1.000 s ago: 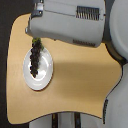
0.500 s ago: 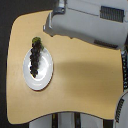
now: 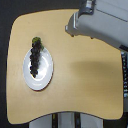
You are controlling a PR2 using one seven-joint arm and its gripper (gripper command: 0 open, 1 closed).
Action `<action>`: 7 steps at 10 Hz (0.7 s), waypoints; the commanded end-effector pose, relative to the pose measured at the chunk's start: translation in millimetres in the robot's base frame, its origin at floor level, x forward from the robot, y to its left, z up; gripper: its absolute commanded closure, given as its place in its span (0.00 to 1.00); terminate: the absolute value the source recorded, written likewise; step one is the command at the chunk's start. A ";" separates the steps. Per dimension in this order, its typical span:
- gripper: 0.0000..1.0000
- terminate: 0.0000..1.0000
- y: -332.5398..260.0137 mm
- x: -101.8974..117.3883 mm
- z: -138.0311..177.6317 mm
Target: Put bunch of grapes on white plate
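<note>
On the white plate, toward the exterior view's left side of the desk, we note the bunch of grapes lying lengthwise: the dark cluster rests across the plate's shallow centre, while the green leafy stem end pokes just over the rim on the side farthest from the desk's near edge. We judge this lie to follow from the cluster being about as long as the plate is wide, so one end overhangs. The raised rim should keep the grapes from rolling off. The arm sits well apart from the plate, up toward the exterior view's right, with nothing between it and the plate. Its grey housing fills that corner; we cannot tell how the end effector's jaws stand, nor whether anything is held, since the fingertips are not resolved in this view. We judge the placement complete: the grapes rest on the plate with nothing touching them.
</note>
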 end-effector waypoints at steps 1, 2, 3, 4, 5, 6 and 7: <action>0.00 0.00 -88.6 2.9 -8.9; 0.00 0.00 -97.2 3.8 -9.3; 0.00 0.00 -108.4 4.7 -9.3; 0.00 0.00 -118.6 6.0 -8.8; 0.00 0.00 -137.9 8.4 -7.8; 0.00 0.00 -148.1 8.7 -9.2; 0.00 0.00 -166.5 7.4 -10.9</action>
